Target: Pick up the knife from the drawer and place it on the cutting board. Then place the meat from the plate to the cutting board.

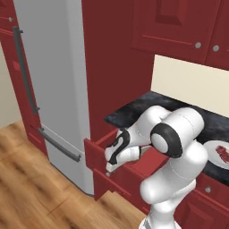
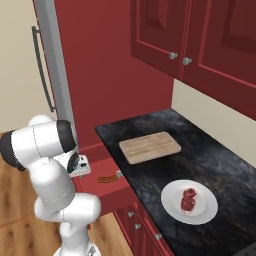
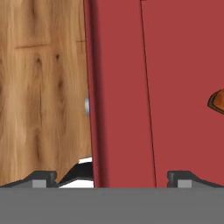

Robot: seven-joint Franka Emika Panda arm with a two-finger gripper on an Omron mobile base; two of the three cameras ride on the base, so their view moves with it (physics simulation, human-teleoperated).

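1. We see our arm folded low, gripper [image 3: 109, 177] pointing down over the open drawer's [image 3: 122, 87] front edge, jaws wide apart, holding nothing.
2. The knife [image 2: 107, 178] lies inside the drawer by the counter [image 2: 220, 160] edge.
3. The cutting board [image 2: 149, 147] sits mid-counter; the meat [image 2: 188, 198] rests on the plate [image 2: 172, 205] near the front edge.

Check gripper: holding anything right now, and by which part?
Nothing held. The gripper is open, its fingertips straddling the drawer front edge; the knife lies untouched inside.
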